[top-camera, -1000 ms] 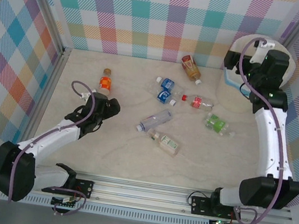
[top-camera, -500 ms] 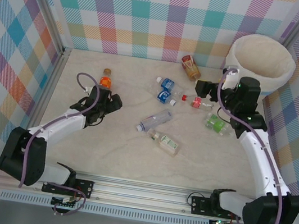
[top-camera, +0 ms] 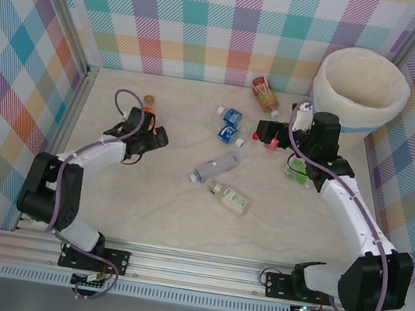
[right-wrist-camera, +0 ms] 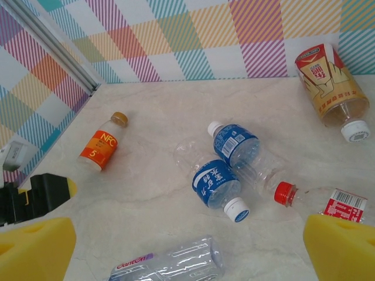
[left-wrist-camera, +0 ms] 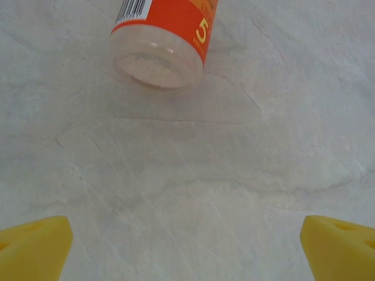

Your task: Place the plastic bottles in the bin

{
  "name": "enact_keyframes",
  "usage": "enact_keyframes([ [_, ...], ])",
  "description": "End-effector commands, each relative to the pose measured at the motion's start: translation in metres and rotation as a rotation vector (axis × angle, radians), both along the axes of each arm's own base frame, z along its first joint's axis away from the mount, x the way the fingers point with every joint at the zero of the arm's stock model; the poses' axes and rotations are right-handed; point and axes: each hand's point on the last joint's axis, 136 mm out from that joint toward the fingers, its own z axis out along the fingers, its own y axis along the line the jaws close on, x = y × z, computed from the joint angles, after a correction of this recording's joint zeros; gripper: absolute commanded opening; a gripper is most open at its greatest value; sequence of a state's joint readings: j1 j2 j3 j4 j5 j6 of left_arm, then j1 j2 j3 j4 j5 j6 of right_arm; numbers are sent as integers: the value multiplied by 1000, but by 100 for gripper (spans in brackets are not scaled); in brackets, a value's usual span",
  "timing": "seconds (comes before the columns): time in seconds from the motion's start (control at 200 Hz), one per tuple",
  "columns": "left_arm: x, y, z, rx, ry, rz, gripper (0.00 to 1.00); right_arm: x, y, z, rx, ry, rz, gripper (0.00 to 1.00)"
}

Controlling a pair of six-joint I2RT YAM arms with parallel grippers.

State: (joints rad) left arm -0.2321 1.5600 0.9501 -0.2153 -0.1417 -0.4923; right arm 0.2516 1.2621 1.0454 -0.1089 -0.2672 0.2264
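Several plastic bottles lie on the table. An orange-labelled one [top-camera: 149, 102] [left-wrist-camera: 164, 35] lies at the left, its base just ahead of my open, empty left gripper [top-camera: 146, 132] [left-wrist-camera: 187, 246]. Two blue-labelled bottles [top-camera: 231, 125] [right-wrist-camera: 222, 170], a red-capped one [top-camera: 274, 142] [right-wrist-camera: 328, 202] and a brown-labelled one [top-camera: 265, 92] [right-wrist-camera: 325, 82] lie mid-table. My right gripper [top-camera: 263, 130] [right-wrist-camera: 187, 252] hovers open over them, holding nothing. A clear bottle [top-camera: 215, 167] [right-wrist-camera: 170, 263] lies below it. The cream-white bin [top-camera: 361, 85] stands at the back right.
A green-labelled clear bottle [top-camera: 231, 198] lies nearer the front, and a green bottle [top-camera: 300, 172] sits partly under the right arm. Checked walls close in the table on three sides, and a metal rail [top-camera: 197, 268] runs along the near edge.
My right arm has swung from over the bin down and left to above the middle bottles. The left gripper has moved up the table to the orange bottle's base.
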Motion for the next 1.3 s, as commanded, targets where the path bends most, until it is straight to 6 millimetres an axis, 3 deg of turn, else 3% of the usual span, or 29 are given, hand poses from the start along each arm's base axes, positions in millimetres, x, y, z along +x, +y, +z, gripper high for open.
enact_keyframes([
  [0.0,21,5,0,27,21,-46,100,3,7,10,31,-23,14,100],
  [0.19,47,17,-19,150,101,-42,100,3,7,12,21,-32,5,100],
  [0.455,75,51,-36,236,160,43,100,-5,0,14,-23,-46,-15,100],
  [0.715,94,44,-50,190,210,-18,100,-9,-7,14,-60,-64,-35,100],
  [1.295,79,23,-53,71,188,-88,60,-12,-11,9,-63,-58,-54,99],
])
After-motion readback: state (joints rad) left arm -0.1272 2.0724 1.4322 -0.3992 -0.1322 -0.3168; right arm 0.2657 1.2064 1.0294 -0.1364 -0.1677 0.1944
